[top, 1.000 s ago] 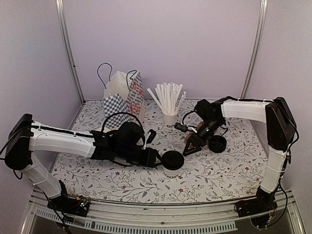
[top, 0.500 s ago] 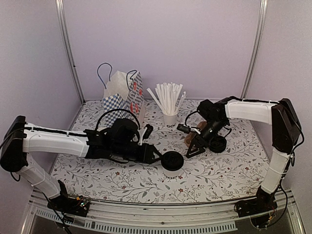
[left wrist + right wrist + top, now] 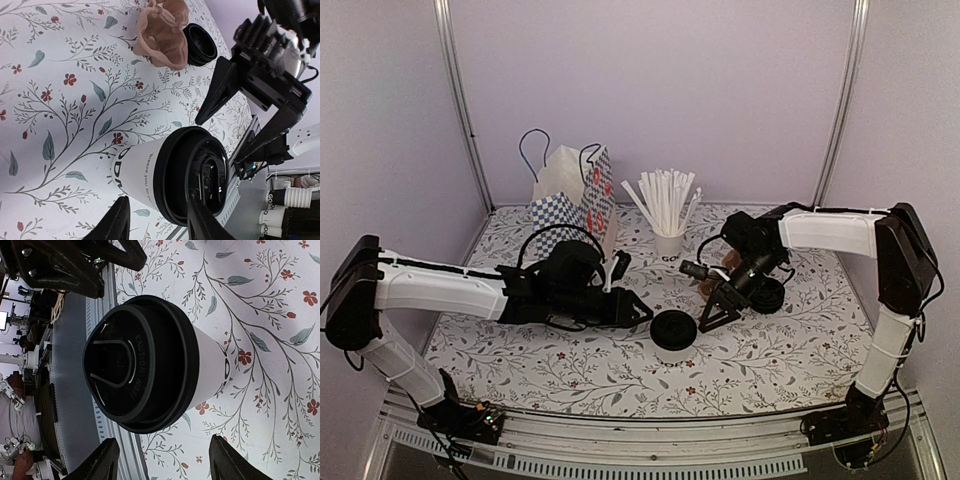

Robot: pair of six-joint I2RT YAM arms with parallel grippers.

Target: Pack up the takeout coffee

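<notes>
The takeout coffee (image 3: 673,332) is seen standing upright on the flower-patterned table (image 3: 770,350), toward the near edge, at about 6 o'clock from the table's middle. It is a white paper cup with black lettering low on its wall, and a round black lid is seated on it; "CAUTION HOT" can be read on the lid in the right wrist view.

The left gripper (image 3: 640,311) is placed low over the table at the cup's 9 o'clock, just beside it. Its jaws are held apart, and in the left wrist view the fingers (image 3: 117,220) are seen at the bottom edge with the cup ahead of them, not clamped. The right gripper (image 3: 706,316) is placed at the cup's 2 o'clock, just beside it, tilted down toward it. Its jaws are likewise spread, and nothing is held between them.

A white cup bristling with straws (image 3: 667,240) is found at the coffee's 12 o'clock, well apart. A patterned paper bag (image 3: 572,195) with cord handles is set upright at 11 o'clock, near the back wall. A stack of black lids (image 3: 767,296) lies at 2 o'clock beyond the right gripper, and a brown moulded cup holder is seen touching it or just beside it.
</notes>
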